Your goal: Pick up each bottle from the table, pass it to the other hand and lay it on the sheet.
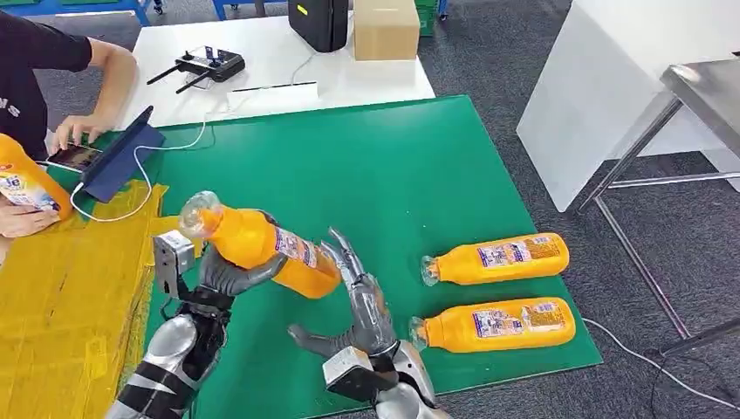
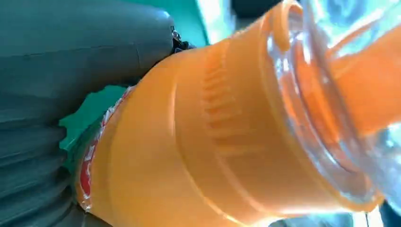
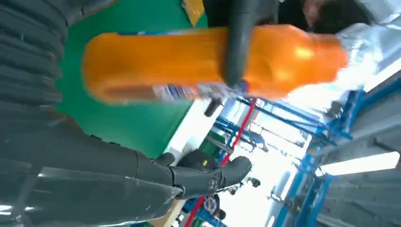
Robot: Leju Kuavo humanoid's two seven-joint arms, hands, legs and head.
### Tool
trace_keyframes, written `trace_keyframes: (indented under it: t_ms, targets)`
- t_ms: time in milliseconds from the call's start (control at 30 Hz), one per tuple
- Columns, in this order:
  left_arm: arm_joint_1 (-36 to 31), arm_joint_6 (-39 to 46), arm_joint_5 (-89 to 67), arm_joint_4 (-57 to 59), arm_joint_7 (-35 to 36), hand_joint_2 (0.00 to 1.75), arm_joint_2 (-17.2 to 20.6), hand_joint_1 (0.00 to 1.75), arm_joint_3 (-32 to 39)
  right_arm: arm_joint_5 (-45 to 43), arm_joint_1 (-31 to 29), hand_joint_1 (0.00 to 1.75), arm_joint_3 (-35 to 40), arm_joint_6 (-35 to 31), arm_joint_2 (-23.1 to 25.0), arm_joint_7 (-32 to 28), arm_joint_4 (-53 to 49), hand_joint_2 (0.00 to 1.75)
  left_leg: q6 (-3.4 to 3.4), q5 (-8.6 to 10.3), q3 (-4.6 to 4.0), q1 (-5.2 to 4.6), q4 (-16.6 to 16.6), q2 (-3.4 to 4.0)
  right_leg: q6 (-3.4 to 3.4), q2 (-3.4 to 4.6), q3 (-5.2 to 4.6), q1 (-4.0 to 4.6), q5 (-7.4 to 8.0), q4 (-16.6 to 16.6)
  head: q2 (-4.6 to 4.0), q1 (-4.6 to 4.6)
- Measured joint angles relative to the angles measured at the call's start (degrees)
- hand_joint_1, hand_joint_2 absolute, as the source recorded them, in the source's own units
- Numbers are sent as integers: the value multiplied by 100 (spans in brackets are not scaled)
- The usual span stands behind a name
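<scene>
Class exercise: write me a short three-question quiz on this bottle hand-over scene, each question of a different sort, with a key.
1. True or false: the left hand holds the raised bottle.
2. How many bottles lie on the green mat?
3. The right hand is: A) gripping the raised bottle, B) open beside it, C) resting on the yellow sheet.

Key: 1 true; 2 two, one bottle and another; 3 B.

Held bottle [image 1: 262,244]: glossy orange plastic, printed paper-like label. Left robot hand [image 1: 229,278]: smooth matt grey plastic fingers; arm casing [image 1: 166,358] polished silver metal. Counter [image 1: 393,175]: matt green surface. Sheet [image 1: 61,305]: yellow, rough and creased. Floor [image 1: 506,78]: grey, coarse carpet texture.
</scene>
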Motion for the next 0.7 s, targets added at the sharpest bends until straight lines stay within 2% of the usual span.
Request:
trace_keyframes:
  t_ms: [133, 267, 433, 600, 700]
  targets:
    - [-98, 1862, -2038, -26, 48, 175, -4, 175, 198, -4, 132, 0, -44, -46, -87, 24, -586, 175, 0, 0, 0, 0, 0, 0, 0, 0, -1, 0, 0, 0, 2, 0]
    - [-234, 2869, -4452, -17, 547, 175, -4, 175, 569, -17, 245, 0, -153, 11, -131, 92, -1141, 175, 0, 0, 0, 0, 0, 0, 0, 0, -1, 1, 0, 0, 0, 2]
    - [-467, 2997, -8398, 103, 1767, 175, 70, 175, 1249, -79, 294, 0, -280, 96, -155, 133, -1510, 175, 0, 1, 3, 0, 0, 3, 0, 1, 0, 0, 0, 0, 0, 0]
    - [-954, 2820, -8787, 945, 2849, 175, 521, 175, 1195, -140, 306, 0, -369, 177, -170, 107, -1674, 175, -2, 3, 5, 1, 0, 10, -2, 3, -1, 2, 1, 2, 0, -2]
    - [-1152, 2750, -8809, 1349, 3114, 175, 728, 175, 1003, -144, 306, 0, -393, 197, -179, 107, -1717, 175, -5, 5, 3, 3, 0, 1, -2, -2, -1, 10, 1, 2, 0, 0]
